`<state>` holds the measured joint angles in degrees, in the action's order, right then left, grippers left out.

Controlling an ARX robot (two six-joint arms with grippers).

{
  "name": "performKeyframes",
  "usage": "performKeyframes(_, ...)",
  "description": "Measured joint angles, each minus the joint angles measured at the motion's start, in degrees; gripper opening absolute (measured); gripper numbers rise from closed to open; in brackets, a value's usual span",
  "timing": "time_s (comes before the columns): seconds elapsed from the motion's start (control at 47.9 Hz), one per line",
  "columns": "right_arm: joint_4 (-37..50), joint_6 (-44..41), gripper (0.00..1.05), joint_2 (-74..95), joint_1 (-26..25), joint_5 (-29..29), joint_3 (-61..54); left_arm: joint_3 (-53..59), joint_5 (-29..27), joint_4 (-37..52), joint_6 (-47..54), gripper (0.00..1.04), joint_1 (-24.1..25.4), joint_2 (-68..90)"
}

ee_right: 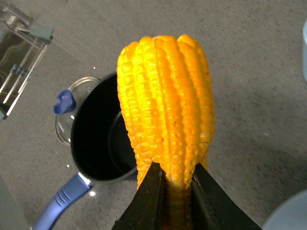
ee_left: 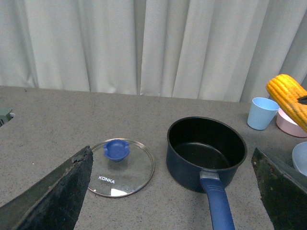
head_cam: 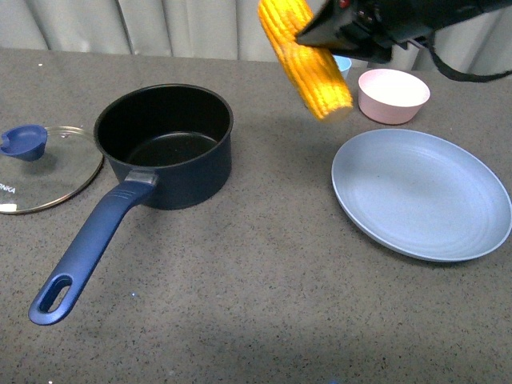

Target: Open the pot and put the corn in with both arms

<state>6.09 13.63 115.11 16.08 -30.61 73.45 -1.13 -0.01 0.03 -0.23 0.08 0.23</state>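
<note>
The right gripper clamps the corn in midair near the uncovered pot; the left gripper is spread wide, empty.

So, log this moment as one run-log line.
stage: corn aloft, not yet in pot | right gripper: shut on corn | left gripper: open, empty | pot: uncovered, empty | lid: off, beside pot

Navy pot, blk inside; yellow-orange corn; pink bowl; grey-blue plate, maybe faint rings.
</note>
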Motion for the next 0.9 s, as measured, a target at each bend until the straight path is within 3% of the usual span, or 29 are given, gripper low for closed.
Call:
performKeyframes(0.229,-0.1,13.6,0.09,10.8,5.4,-2.4,14.1,0.0,0.0,0.0,0.0,0.98,0.0,0.0)
performKeyframes(0.626,-8.5,15.6,0.08,20.6,11.7,-1.3,27.0,0.0,0.0,0.0,0.0,0.98,0.0,0.0)
performKeyframes(0.897,-13.5,15.3,0.08,25.4,12.6,0.6,32.7,0.0,0.0,0.0,0.0,0.98,0.0,0.0)
